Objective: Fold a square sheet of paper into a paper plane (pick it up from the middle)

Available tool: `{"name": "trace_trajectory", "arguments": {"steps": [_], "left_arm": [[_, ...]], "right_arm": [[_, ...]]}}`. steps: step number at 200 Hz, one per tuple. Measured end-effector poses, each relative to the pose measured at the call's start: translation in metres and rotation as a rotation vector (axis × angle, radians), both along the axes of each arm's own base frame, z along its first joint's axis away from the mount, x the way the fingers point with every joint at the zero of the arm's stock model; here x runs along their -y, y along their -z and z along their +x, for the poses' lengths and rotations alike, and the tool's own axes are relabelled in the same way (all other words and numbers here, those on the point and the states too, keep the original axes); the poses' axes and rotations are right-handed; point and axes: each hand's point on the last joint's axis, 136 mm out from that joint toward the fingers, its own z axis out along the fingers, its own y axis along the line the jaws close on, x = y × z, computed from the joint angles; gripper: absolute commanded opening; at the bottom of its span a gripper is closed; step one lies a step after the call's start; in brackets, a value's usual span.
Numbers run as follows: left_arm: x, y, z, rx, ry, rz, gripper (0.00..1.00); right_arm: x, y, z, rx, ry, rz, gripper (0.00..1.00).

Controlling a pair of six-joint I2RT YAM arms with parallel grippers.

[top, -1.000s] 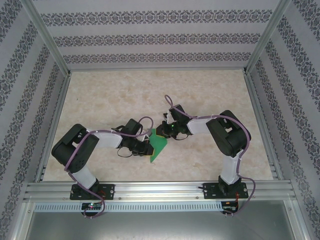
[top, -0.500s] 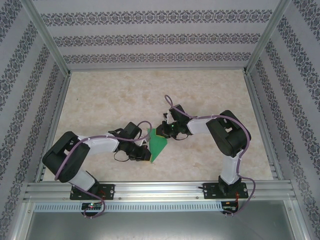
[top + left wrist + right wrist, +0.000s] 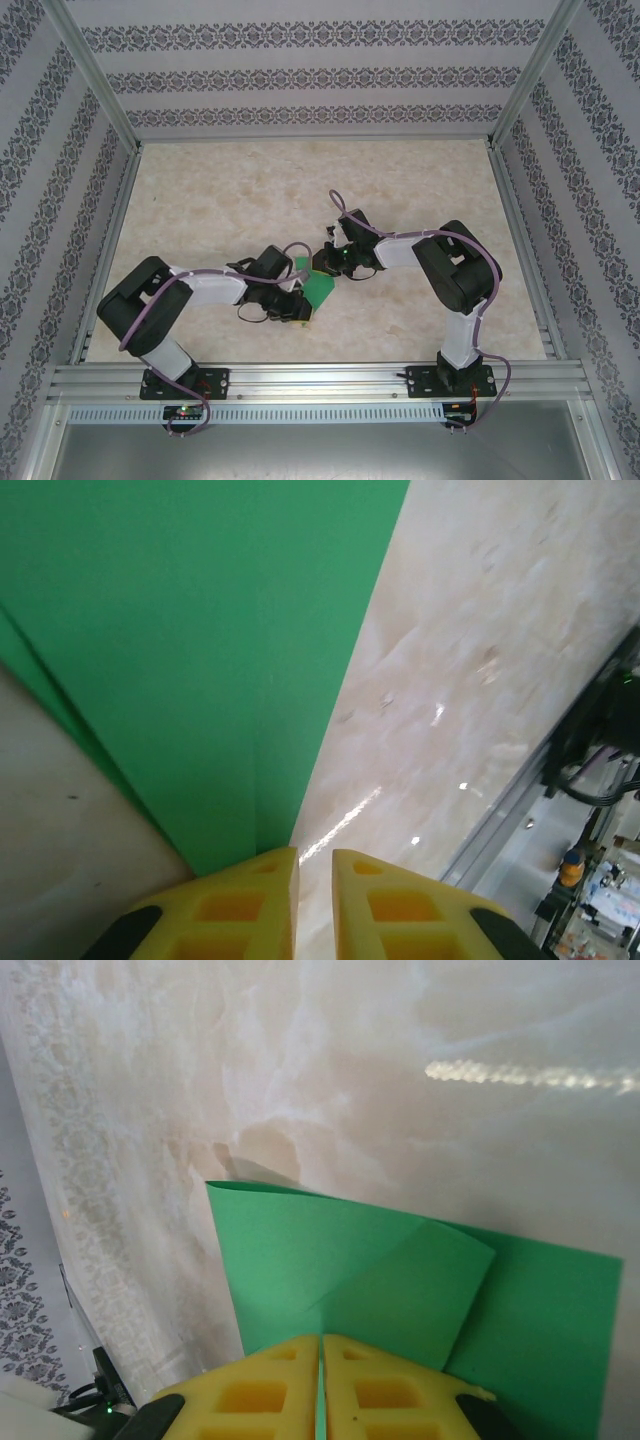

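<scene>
Item: square sheet of paper (image 3: 319,289), green, table centre, partly folded with flap and creases, not yet a plane; right gripper (image 3: 321,1352) clamped on its far edge, left gripper (image 3: 314,858) nearly together at its near edge, grip unclear.

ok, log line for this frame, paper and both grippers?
paper: green sheet partly folded, mid-table | right gripper: shut on sheet | left gripper: nearly shut at sheet's folded edge, grip unclear

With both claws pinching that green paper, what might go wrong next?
The right gripper is shut on the folded green paper, so a pull by either arm might tear it or shift the folds. The left gripper has a small gap between its fingers at the paper's edge, so the sheet may slip free there.
</scene>
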Motion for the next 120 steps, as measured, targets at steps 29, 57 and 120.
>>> {"name": "trace_trajectory", "arguments": {"steps": [29, 57, 120], "left_arm": [[0.001, 0.004, -0.004, 0.014, 0.004, -0.013, 0.12], [-0.004, 0.003, -0.009, 0.049, -0.006, -0.052, 0.11], [-0.022, 0.001, -0.03, 0.016, -0.017, -0.03, 0.1]], "right_arm": [[0.0, 0.0, 0.0, 0.0, -0.001, 0.0, 0.11], [0.0, 0.0, 0.0, 0.0, -0.001, 0.0, 0.11], [0.0, 0.0, 0.0, 0.0, -0.001, 0.002, 0.13]]}}
